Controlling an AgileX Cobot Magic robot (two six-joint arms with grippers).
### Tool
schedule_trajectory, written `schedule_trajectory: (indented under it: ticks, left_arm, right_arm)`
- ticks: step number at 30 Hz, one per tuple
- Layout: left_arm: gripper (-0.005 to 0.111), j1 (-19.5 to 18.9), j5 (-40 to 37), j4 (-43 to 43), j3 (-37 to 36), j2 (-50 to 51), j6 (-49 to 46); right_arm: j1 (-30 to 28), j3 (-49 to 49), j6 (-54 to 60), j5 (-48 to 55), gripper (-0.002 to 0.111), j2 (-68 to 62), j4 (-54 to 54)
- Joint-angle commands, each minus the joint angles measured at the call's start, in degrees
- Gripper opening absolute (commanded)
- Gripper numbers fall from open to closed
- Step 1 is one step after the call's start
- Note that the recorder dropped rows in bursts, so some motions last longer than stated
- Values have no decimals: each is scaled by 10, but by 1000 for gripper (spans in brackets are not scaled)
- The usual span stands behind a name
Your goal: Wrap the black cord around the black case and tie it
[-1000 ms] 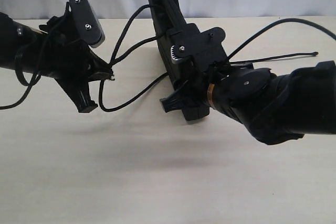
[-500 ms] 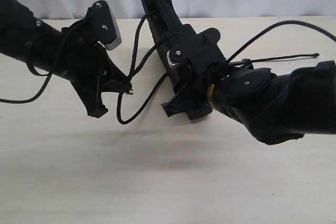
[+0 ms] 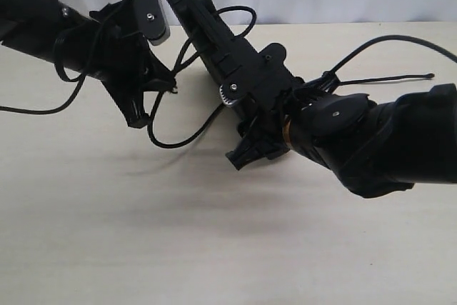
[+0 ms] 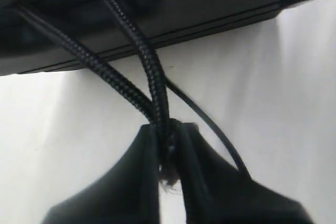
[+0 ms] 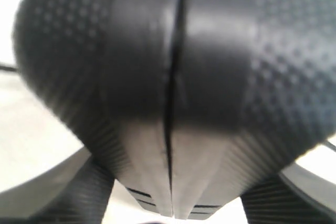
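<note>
The black case (image 3: 214, 41) is lifted off the table and slanted, with its far end pointing up-left. My right gripper (image 3: 263, 121) is shut on its lower end; in the right wrist view the case (image 5: 173, 72) fills the frame between the fingers (image 5: 86, 195). My left gripper (image 3: 163, 88) sits just left of the case, shut on the black cord (image 3: 170, 141). In the left wrist view two braided strands of the cord (image 4: 149, 72) run from the pinched fingertips (image 4: 144, 156) up to the case (image 4: 157, 9). One cord loop arcs over the case; a knotted tip (image 3: 428, 73) lies far right.
A thicker smooth robot cable (image 3: 400, 38) arcs over the table on the right, and another cable (image 3: 28, 111) trails off the left arm. The pale tabletop (image 3: 214, 233) spreads in front of both arms. A white backdrop stands behind the table's far edge.
The case's far end has swung to the left, tilting the case more. My left gripper has moved right towards the case with the cord, and a cord loop now arcs over the case.
</note>
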State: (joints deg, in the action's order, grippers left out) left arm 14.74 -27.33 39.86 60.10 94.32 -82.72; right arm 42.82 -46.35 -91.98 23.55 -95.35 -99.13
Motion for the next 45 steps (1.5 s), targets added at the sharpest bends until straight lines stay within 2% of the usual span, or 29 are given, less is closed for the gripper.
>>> schedule_trajectory:
  ticks: [1, 4, 6, 9, 15, 18, 20, 23, 27, 34, 36, 40, 43, 45]
  left_arm:
    - [0, -1, 54, -1, 2, 2, 1]
    - [0, -1, 66, 2, 2, 2, 1]
    - [0, -1, 63, 34, 2, 2, 1]
    - [0, -1, 74, 87, 2, 5, 1]
    - [0, -1, 98, 127, 2, 31, 1]
    - [0, -1, 126, 145, 2, 41, 1]
    - [0, -1, 171, 172, 2, 41, 1]
    - [0, -1, 179, 205, 2, 41, 1]
    - [0, -1, 180, 204, 2, 41, 1]
    - [0, -1, 170, 204, 2, 41, 0]
    - [0, -1, 170, 204, 2, 41, 0]
    - [0, -1, 170, 204, 2, 41, 0]
    - [0, -1, 170, 204, 2, 41, 0]
    - [0, -1, 170, 204, 2, 41, 0]
  right_arm:
    - [-2, 1, 16, -12, 4, 4, -8]
    - [-1, 1, 16, -12, 5, 4, -8]
    - [-1, 1, 12, -12, 10, 4, -8]
    - [-1, 1, 12, -12, 24, 4, -8]
    - [-1, -2, 8, -12, 63, 4, 22]
    - [-1, -3, 8, -12, 75, 4, 38]
    - [-1, -3, 8, -12, 81, 4, 58]
    - [-1, -3, -24, -14, 82, 6, 59]
    - [-1, -3, -34, -131, 82, 55, 59]
    - [-2, -10, -31, -173, 81, 153, 144]
    - [-19, -29, -31, -169, 80, 174, 150]
    - [-102, -68, -29, -236, 64, 173, 191]
    - [-176, -94, -65, -338, 64, 151, 182]
    - [-229, -118, -133, -446, 64, 126, 124]
